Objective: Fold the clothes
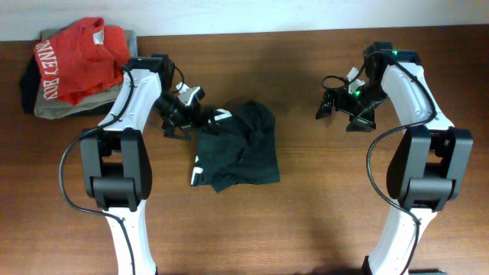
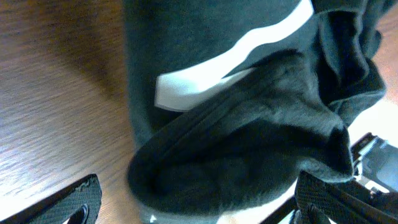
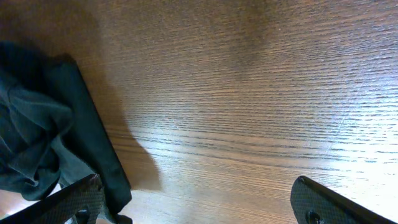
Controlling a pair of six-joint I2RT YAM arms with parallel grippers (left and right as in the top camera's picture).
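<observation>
The black T-shirt [image 1: 237, 145] lies crumpled in the middle of the table, with bits of white lettering showing. My left gripper [image 1: 186, 114] is at the shirt's upper left edge. In the left wrist view its jaws [image 2: 199, 210] are wide open, with a bulging fold of the dark shirt [image 2: 236, 149] between the fingers. My right gripper [image 1: 335, 107] is open and empty over bare wood, to the right of the shirt. In the right wrist view the jaws [image 3: 205, 205] are spread wide, and the shirt's edge [image 3: 37, 137] lies at the left by the left finger.
A red shirt with white letters [image 1: 76, 61] lies on a grey-olive folded garment [image 1: 53, 109] at the back left corner. The table is brown wood [image 1: 321, 198].
</observation>
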